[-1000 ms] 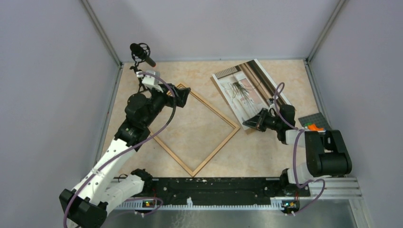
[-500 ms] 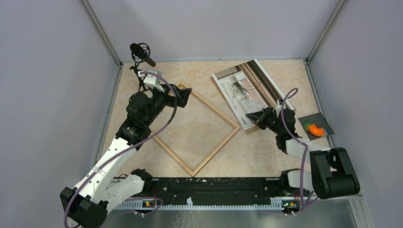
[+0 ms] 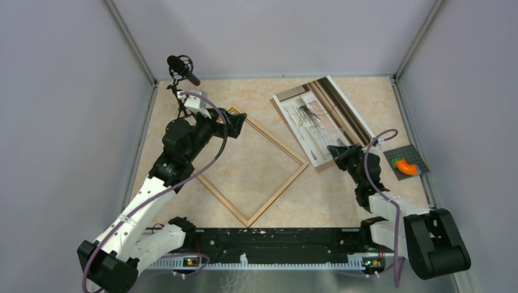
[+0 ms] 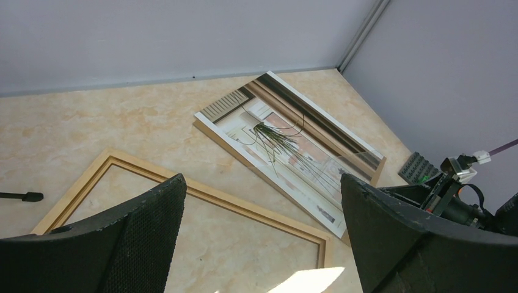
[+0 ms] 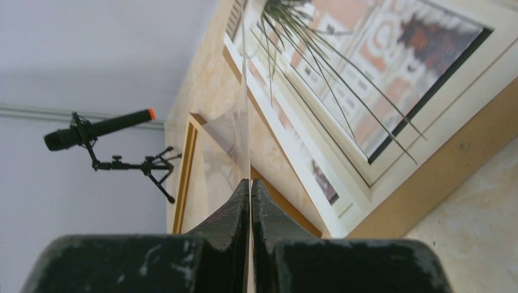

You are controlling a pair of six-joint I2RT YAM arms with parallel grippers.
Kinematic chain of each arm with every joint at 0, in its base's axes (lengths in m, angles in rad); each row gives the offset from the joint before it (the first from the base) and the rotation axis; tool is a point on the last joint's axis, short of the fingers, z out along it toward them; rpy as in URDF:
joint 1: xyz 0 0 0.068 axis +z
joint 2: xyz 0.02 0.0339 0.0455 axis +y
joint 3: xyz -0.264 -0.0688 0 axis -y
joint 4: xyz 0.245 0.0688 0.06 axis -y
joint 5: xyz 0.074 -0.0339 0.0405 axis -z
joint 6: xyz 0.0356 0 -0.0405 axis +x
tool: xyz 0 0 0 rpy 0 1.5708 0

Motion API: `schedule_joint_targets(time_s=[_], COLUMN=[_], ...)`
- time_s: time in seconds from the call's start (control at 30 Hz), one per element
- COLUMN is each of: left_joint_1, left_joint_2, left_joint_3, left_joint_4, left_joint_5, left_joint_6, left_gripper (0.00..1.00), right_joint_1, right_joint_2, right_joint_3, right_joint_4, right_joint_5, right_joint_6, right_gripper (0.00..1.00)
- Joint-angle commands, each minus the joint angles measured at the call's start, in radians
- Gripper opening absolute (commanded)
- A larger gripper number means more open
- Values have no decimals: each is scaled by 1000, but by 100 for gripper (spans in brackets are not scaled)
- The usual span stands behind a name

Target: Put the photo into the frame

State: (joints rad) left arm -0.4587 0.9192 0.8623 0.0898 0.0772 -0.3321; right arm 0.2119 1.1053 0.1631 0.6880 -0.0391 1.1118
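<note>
The photo (image 3: 314, 119) lies face up at the back right on a brown backing board (image 5: 440, 171); it also shows in the left wrist view (image 4: 287, 146) and the right wrist view (image 5: 379, 79). The light wood frame (image 3: 278, 195) lies flat at the centre, turned like a diamond, with bare table inside it. My right gripper (image 3: 338, 148) is at the photo's near corner. In its own view (image 5: 250, 181) it is shut on a thin clear sheet (image 5: 244, 91), seen edge-on above the photo. My left gripper (image 3: 235, 120) hovers open and empty over the frame's far corner (image 4: 262, 180).
A microphone on a small tripod (image 3: 182, 67) stands at the back left, beside the left arm. A grey studded plate with an orange piece (image 3: 404, 163) lies at the right edge. Grey walls close the table on three sides.
My right arm has folded back toward the near edge, and its gripper has shifted a little right and away along the photo's near corner. The left arm has not moved.
</note>
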Motion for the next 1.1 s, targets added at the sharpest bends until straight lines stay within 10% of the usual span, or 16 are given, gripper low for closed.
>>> schedule_joint_targets(time_s=[0.0,0.23,0.43,0.57,0.73,1.07], left_joint_1=[3,3,4,3,3,3], left_joint_2=[-11,-9,-4,-5,-2,9], left_joint_3=[20,20,20,22,21,18], left_joint_4=[36,36,35,35,36,39], left_joint_5=[15,15,14,20,22,32], left_joint_6=[-8,-12,-7,-8,-10,-13], left_gripper=[98,98,98,98,98,98], right_joint_1=[-12,241,259,251,149,-19], right_joint_2=[-83,-47,-70,-100,-56,287], right_joint_3=[-10,-21,44,188,363,792], right_joint_4=[44,-32,-343,-634,-906,-965], right_joint_5=[78,303,211,201,236,-324], right_joint_6=[-5,59,-100,-373,-590,-902], right_gripper=[0,4,69,94,99,99])
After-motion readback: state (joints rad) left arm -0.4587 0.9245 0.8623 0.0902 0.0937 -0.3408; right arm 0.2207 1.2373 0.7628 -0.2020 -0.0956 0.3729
